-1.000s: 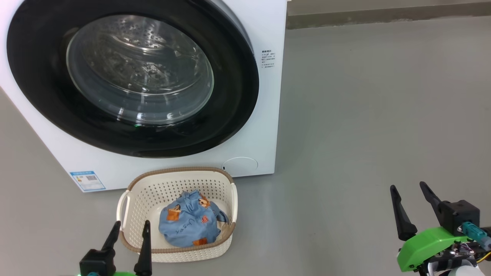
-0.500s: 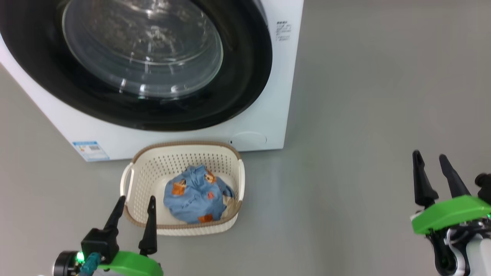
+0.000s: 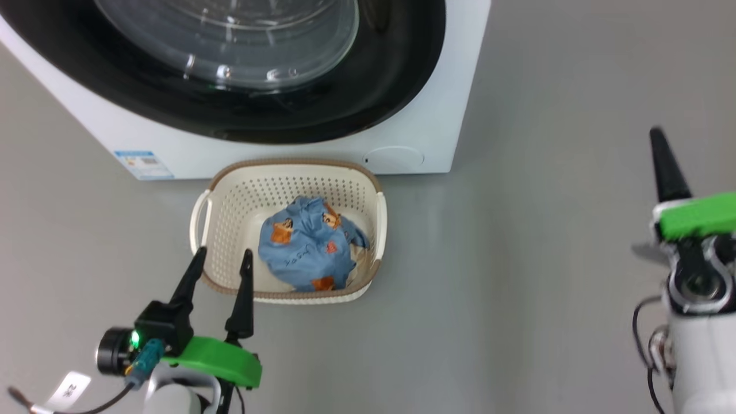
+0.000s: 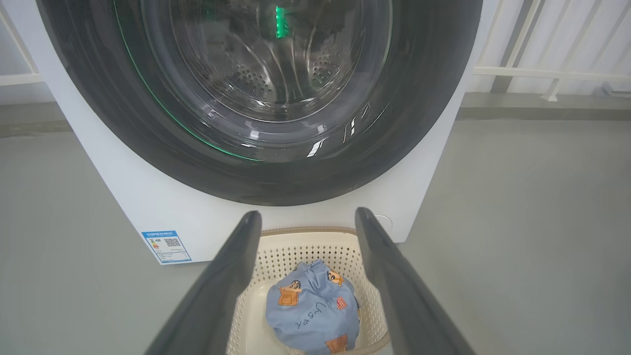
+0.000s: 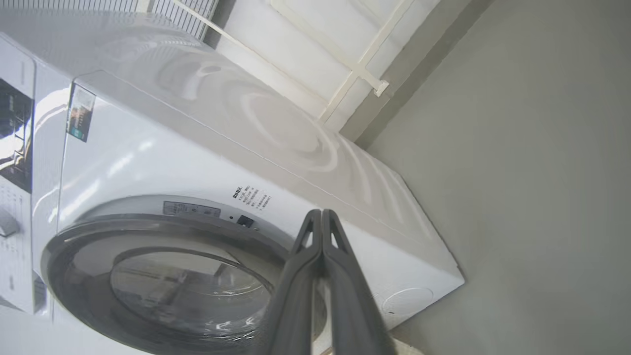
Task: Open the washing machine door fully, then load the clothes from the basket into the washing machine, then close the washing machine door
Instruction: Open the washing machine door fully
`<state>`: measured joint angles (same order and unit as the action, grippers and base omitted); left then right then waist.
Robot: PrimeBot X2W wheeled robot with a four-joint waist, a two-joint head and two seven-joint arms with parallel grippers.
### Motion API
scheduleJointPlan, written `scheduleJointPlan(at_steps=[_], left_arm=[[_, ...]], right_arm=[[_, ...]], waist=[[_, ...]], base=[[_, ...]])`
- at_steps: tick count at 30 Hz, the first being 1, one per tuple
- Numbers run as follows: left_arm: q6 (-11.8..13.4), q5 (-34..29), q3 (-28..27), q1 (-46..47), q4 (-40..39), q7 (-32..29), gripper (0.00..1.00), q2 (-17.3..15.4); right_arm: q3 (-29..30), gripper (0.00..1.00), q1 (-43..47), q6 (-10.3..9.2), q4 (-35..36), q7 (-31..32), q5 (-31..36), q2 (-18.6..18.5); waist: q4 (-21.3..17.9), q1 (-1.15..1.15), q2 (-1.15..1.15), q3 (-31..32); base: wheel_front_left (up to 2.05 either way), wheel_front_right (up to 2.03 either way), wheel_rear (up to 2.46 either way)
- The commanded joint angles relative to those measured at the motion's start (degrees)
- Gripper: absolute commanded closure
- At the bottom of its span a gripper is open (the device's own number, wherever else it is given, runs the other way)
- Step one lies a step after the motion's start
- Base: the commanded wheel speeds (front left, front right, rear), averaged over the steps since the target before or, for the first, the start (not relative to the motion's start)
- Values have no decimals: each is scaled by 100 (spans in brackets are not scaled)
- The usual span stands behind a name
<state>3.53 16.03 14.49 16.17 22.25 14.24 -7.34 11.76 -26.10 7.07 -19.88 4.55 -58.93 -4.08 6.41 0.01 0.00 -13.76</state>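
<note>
Left claw (image 3: 224, 251) spread wide, empty, tips at the basket (image 3: 293, 164) near rim. Clothes (image 3: 305, 247) inside, just ahead. Right claw (image 5: 321, 217) pinched together, empty, well apart. Washing machine door (image 3: 397, 86) ajar, top cropped.

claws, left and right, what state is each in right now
Left claw: open, holding nothing.
Right claw: closed, fingers pressed together, holding nothing.
</note>
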Motion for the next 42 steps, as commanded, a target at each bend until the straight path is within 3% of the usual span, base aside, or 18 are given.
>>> scheduleJointPlan(at_steps=[1,9,15,23,32,42], left_arm=[[-21,-68,-164,206,-98,75,0,-71],[-151,-192,-169,425,-28,75,0,32],[-241,-271,-171,554,-12,75,0,124],[-358,-363,-174,677,24,75,0,225],[-458,-417,-132,782,46,75,0,347],[-499,-365,-46,828,45,75,0,426]], right_arm=[[-22,100,-328,42,73,88,-344,7],[373,100,-1648,42,-890,1142,-2517,104],[339,100,-2573,42,-1627,1862,-3281,113],[41,100,-3820,42,-2680,2481,-3530,77],[-235,100,-4992,42,-3649,2438,-3266,-131],[-608,100,-5706,42,-4259,2380,-2838,-199]], waist=[[174,-1,0,-206],[366,-1,0,-424],[538,-1,0,-575],[756,-1,0,-778],[1008,-1,0,-986],[1231,-1,0,-1136]], base=[[0,0,0],[0,0,0],[0,0,0],[0,0,0],[0,0,0],[0,0,0]])
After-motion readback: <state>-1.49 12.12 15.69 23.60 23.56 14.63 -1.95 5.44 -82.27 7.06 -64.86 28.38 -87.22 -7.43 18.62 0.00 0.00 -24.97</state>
